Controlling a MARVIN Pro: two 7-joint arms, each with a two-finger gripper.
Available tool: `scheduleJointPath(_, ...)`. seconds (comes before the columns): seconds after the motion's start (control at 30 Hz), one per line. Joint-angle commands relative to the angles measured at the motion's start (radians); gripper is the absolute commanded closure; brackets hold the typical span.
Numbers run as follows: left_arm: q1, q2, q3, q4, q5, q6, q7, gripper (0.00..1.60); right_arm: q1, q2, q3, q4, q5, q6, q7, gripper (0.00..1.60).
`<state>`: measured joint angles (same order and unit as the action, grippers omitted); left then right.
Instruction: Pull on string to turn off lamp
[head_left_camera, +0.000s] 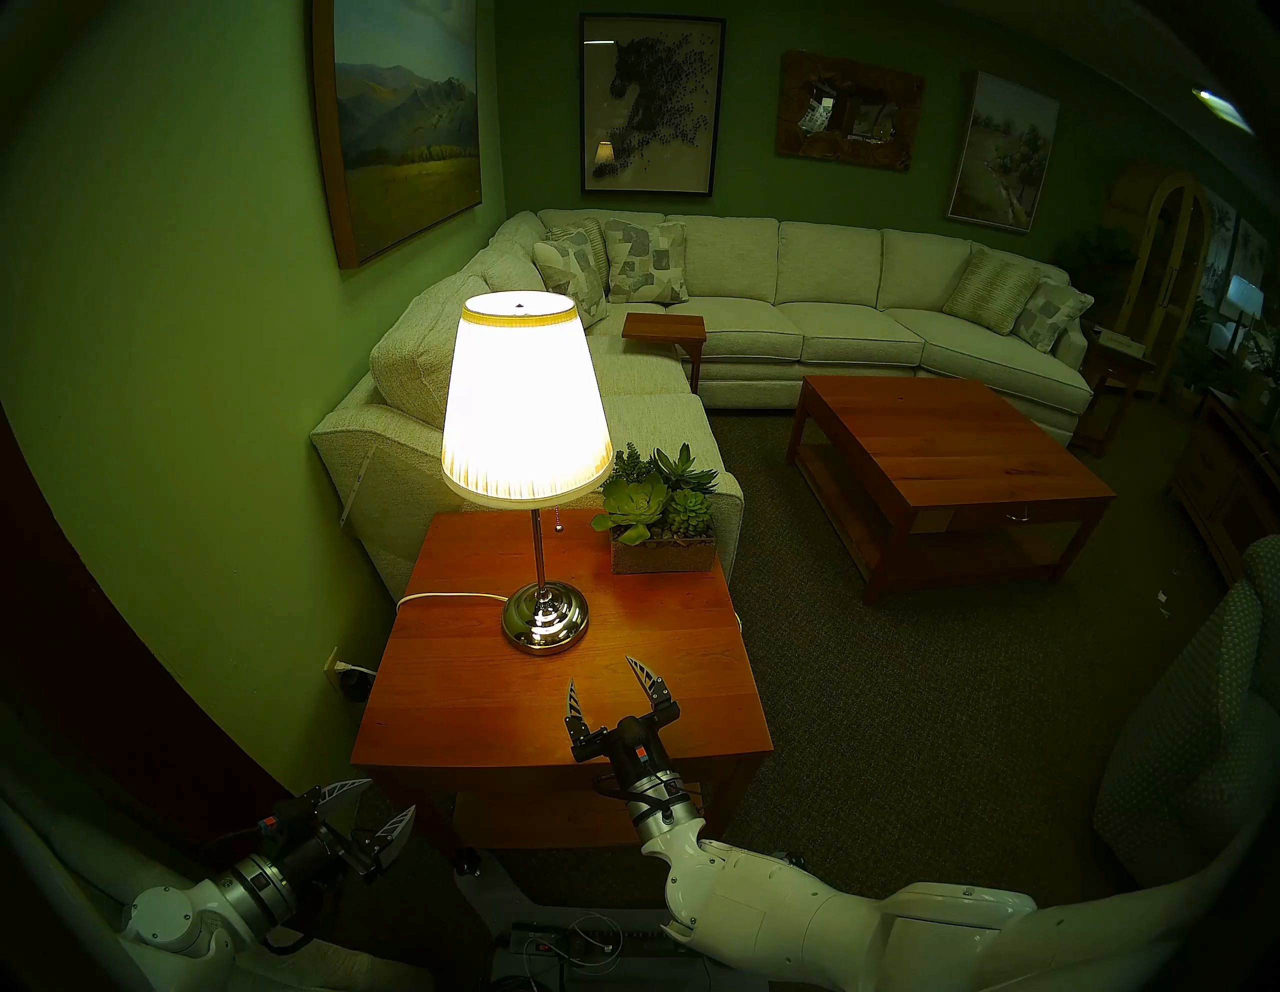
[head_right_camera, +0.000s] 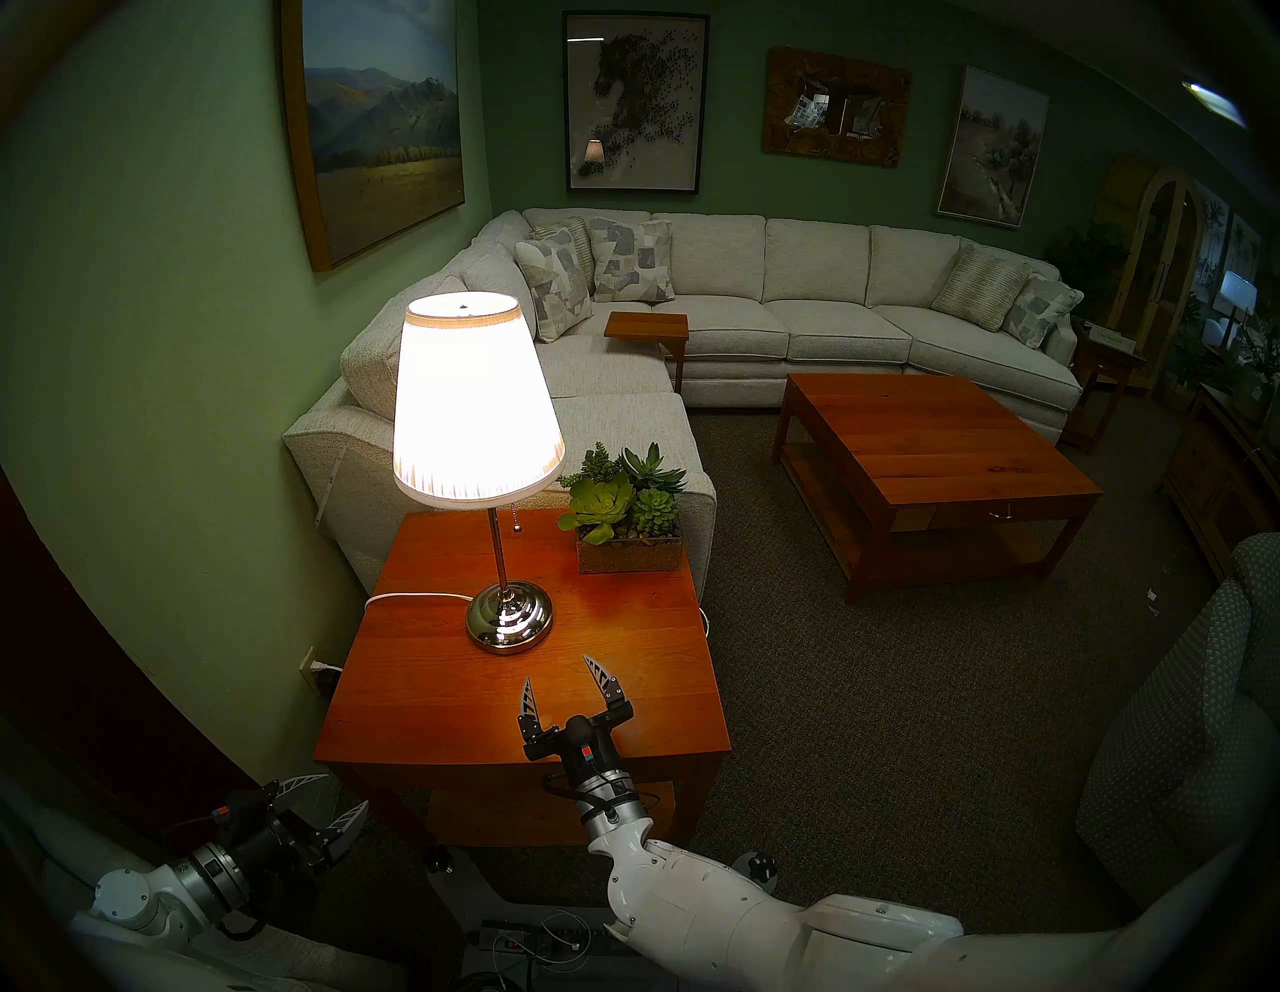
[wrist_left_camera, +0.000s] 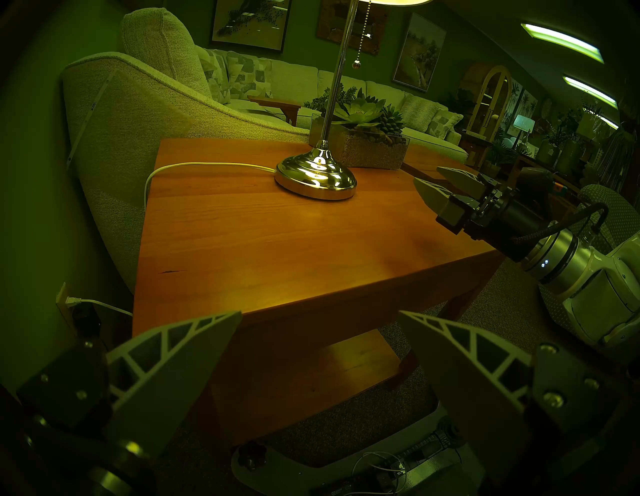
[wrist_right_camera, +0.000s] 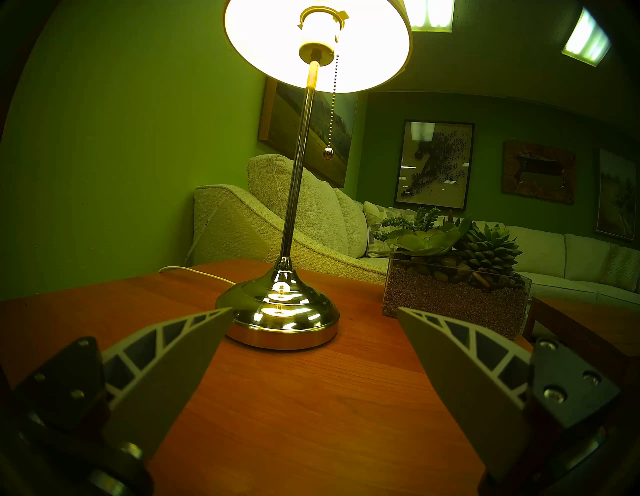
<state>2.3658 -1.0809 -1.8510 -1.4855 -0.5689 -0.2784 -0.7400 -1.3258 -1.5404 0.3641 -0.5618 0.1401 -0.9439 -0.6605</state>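
Note:
The lamp (head_left_camera: 524, 402) stands lit on a wooden side table (head_left_camera: 485, 706), with a glowing white pleated shade, thin chrome stem and domed chrome base (head_left_camera: 545, 616). Its string (head_left_camera: 557, 519), a thin dark pull chain ending in a small metal ball, hangs just right of the stem under the shade; it also shows in the right wrist view (wrist_right_camera: 333, 107). My right gripper (head_left_camera: 601, 670) is open and empty over the table, in front of the base and well below the string. My left gripper (head_left_camera: 389, 796) is open and empty, low off the table's front left corner.
A glass planter of succulents (head_left_camera: 661, 519) stands on the table right of the lamp, close to the string. A white power cord (head_left_camera: 450, 597) runs left from the base. A pale sectional sofa (head_left_camera: 762, 305) is behind, and a wooden coffee table (head_left_camera: 949, 450) at the right.

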Motion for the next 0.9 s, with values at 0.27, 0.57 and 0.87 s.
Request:
scheduleJointPath(0.27,-0.002,0.002,-0.005,-0.013,-0.002,-0.003,-0.001,0.0,0.072,-0.059,-0.099,0.11,0.008,-0.016,0.004,0.0)
scheduleJointPath(0.57,-0.003,0.002,-0.003,-0.01,-0.002,-0.004,-0.001,0.0,0.115,-0.087,-0.101,0.062,-0.025,-0.016,-0.037,0.0)
scheduleJointPath(0.87,-0.004,0.003,-0.003,-0.008,-0.002,-0.004,-0.002,0.0,0.188,-0.082,-0.079,-0.001,-0.062,-0.016,-0.101,0.0)
